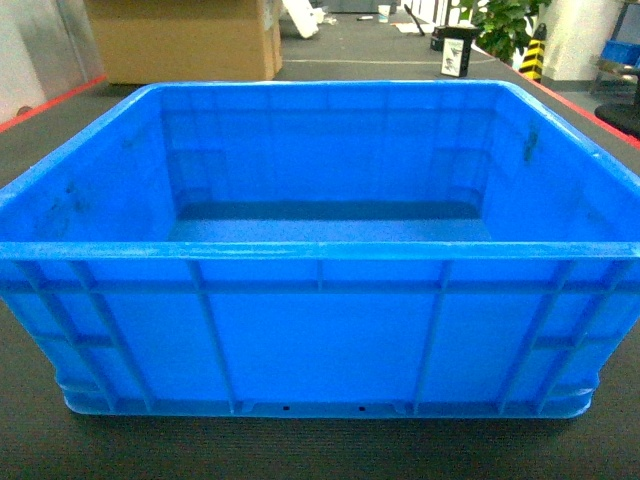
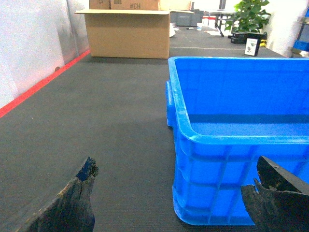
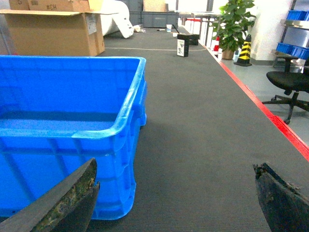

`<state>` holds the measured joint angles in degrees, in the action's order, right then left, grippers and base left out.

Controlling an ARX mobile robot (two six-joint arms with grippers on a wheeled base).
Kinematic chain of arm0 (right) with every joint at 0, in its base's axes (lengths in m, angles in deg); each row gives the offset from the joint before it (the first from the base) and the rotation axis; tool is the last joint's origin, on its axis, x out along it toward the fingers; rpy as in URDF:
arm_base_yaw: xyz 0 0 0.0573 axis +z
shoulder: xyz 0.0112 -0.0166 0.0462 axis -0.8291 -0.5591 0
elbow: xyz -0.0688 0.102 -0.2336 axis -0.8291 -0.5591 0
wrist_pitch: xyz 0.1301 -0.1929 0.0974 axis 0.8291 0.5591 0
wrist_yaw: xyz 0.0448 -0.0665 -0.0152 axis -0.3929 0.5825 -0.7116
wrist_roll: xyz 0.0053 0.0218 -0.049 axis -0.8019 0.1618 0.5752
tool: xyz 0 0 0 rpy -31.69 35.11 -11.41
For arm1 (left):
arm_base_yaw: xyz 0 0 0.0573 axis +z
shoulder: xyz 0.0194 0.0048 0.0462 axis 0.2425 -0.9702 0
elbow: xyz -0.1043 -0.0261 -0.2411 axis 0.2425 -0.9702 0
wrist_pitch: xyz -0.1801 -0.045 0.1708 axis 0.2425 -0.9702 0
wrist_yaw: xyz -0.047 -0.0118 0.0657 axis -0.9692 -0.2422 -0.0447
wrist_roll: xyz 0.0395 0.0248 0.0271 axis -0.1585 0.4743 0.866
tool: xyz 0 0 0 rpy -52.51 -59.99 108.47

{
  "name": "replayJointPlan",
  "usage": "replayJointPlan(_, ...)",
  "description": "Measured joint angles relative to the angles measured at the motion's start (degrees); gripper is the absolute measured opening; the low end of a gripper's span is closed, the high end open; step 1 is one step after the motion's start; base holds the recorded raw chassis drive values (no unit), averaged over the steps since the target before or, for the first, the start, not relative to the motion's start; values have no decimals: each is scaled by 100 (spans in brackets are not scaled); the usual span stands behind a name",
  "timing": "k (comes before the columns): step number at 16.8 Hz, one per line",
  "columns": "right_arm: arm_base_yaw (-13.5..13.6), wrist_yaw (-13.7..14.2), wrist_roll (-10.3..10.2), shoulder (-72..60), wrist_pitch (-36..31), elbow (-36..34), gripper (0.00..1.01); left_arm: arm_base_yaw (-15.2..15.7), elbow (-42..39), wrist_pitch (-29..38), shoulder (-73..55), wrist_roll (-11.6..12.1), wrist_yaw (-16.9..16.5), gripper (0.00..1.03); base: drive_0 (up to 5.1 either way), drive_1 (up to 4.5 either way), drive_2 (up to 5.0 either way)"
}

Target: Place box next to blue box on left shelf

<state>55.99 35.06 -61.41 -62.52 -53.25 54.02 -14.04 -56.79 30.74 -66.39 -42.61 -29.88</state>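
Observation:
The box [image 1: 320, 330], a large bright blue open-topped crate with ribbed sides, stands empty on dark floor straight ahead in the head view. Neither arm shows in that view. In the left wrist view my left gripper [image 2: 176, 186] is open, low, just short of the box's near left corner [image 2: 193, 193]; one worn fingertip [image 2: 87, 171] is over floor, the other in front of the box's wall. My right gripper [image 3: 176, 181] is open too, near the box's right corner [image 3: 116, 179], its gap over bare floor. The left shelf and the other blue box are out of view.
A big cardboard carton [image 1: 185, 40] stands behind the box at the left. Red floor lines [image 3: 260, 104] run along both sides of the dark mat. A potted plant [image 1: 505, 25], a striped cone [image 3: 245, 48] and an office chair [image 3: 289, 82] sit at the right.

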Motion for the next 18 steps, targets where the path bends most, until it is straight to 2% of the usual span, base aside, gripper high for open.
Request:
replayJointPlan(7, 0, 0, 0, 0, 0, 0, 98, 0, 0, -7, 0, 0, 0, 98, 0, 0, 0)
replayJointPlan(8, 0, 4, 0, 0, 0, 0, 98, -299, 223, -732, -352, -39, 627, 98, 0, 0, 0)
replayJointPlan(9, 186, 542, 4, -92, 256, 57, 98, -577, 439, -997, -828, -90, 1134, 98, 0, 0, 0)
replayJointPlan(10, 813, 1784, -57, -739, 321, 210, 98, -636, 461, -800, -1058, -125, 1390, 98, 0, 0, 0)
replayJointPlan(11, 1051, 2535, -118, -1281, -55, 310, 98, -599, 553, -446, -1292, -131, 1416, 98, 0, 0, 0)
replayJointPlan(12, 1034, 2841, -153, -1836, -595, 566, 98, -525, 831, 28, -1700, -131, 1405, 98, 0, 0, 0)
replayJointPlan(13, 966, 2730, -153, -2461, -1069, 962, 98, -501, 1115, 522, -2212, -122, 1349, 98, 0, 0, 0)
replayJointPlan(14, 892, 2461, -212, -3250, -1325, 1523, 98, -544, 1484, 1034, -2894, -103, 1300, 98, 0, 0, 0)
replayJointPlan(16, 741, 1797, -507, -4824, -1235, 2533, 98, -787, 2369, 1628, -4389, 48, 1263, 98, 0, 0, 0)
replayJointPlan(18, 741, 1047, -787, -6161, -798, 3571, 98, -881, 3104, 1631, -5687, 42, 1386, 98, 0, 0, 0)
